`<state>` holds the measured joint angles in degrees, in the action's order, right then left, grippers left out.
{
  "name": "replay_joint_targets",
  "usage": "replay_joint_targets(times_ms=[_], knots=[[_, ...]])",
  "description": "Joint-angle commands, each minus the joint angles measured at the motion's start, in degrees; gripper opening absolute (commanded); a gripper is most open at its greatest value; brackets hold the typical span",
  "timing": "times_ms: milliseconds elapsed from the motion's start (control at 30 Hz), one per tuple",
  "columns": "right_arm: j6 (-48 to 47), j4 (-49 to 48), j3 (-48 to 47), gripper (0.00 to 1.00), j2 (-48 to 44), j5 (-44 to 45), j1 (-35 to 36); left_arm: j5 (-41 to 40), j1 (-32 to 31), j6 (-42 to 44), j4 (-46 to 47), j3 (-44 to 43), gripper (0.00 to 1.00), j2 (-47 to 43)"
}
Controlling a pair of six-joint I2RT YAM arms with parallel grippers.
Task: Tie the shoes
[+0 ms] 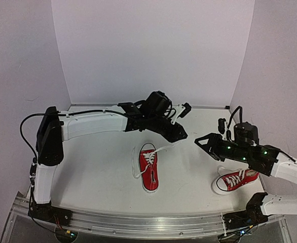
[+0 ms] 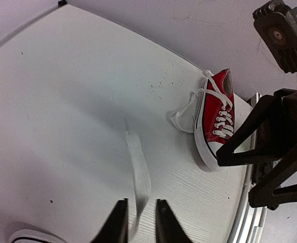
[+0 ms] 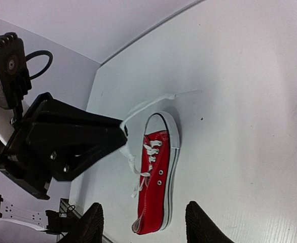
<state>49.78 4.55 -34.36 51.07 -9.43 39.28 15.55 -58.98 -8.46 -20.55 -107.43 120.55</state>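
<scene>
A red shoe (image 1: 149, 169) lies mid-table, toe toward the back wall; in the right wrist view (image 3: 156, 187) its laces hang loose. My left gripper (image 1: 182, 136) is shut on one white lace (image 1: 164, 148) of this shoe, just past the toe. The lace runs between the pads in the left wrist view (image 2: 138, 172), and my left gripper's tip (image 3: 122, 129) shows pinching it. My right gripper (image 1: 198, 142) is open and empty, right of the left gripper, its fingers (image 3: 90, 225) wide apart. The second red shoe (image 1: 234, 179) lies under the right arm, also seen in the left wrist view (image 2: 217, 116).
The white back wall and side walls (image 1: 153, 50) enclose the table. A metal rail (image 1: 138, 223) runs along the near edge. The right arm (image 2: 270, 142) stands close in front of my left gripper.
</scene>
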Motion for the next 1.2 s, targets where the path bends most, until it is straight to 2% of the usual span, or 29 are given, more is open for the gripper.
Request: replay_joint_targets(times_ms=[0, 100, 200, 333, 467, 567, 767, 1033, 1167], knots=[[3.4, 3.0, 2.8, 0.52, 0.0, 3.6, -0.1, 1.8, 0.0, 0.6, -1.1, -2.7, 0.44, 1.1], [4.8, 2.6, 4.7, 0.55, 1.7, 3.6, -0.2, -2.1, 0.0, 0.4, -1.2, 0.4, 0.66, -2.5], [5.4, -0.5, 5.6, 0.57, 4.9, 1.0, -0.1, -7.8, 0.8, -0.5, -1.6, 3.7, 0.76, -6.7], [6.2, -2.4, 5.4, 0.55, 9.9, -0.7, 0.0, -12.7, 3.6, -4.7, -2.5, 10.6, 0.77, -12.9], [8.4, -2.5, 5.2, 0.49, 14.8, 0.9, 0.1, -18.4, 4.7, -6.7, -2.6, 19.5, 0.77, -19.4], [8.4, -2.8, 3.5, 0.49, 20.4, 2.3, 0.2, -20.5, 5.4, -8.8, -3.1, 24.8, 0.77, -23.0], [7.3, -3.2, -3.4, 0.55, 33.2, 3.4, 0.2, -23.4, 5.7, -12.5, -6.1, 31.9, 0.79, -27.7], [5.0, -2.8, -11.6, 0.61, 44.0, 4.6, 0.2, -23.4, 5.6, -17.1, -2.8, 42.8, 0.81, -35.0], [4.2, 0.4, -16.6, 0.61, 49.9, 5.2, 0.2, -23.9, 5.7, -18.8, -2.5, 47.0, 0.82, -37.5]])
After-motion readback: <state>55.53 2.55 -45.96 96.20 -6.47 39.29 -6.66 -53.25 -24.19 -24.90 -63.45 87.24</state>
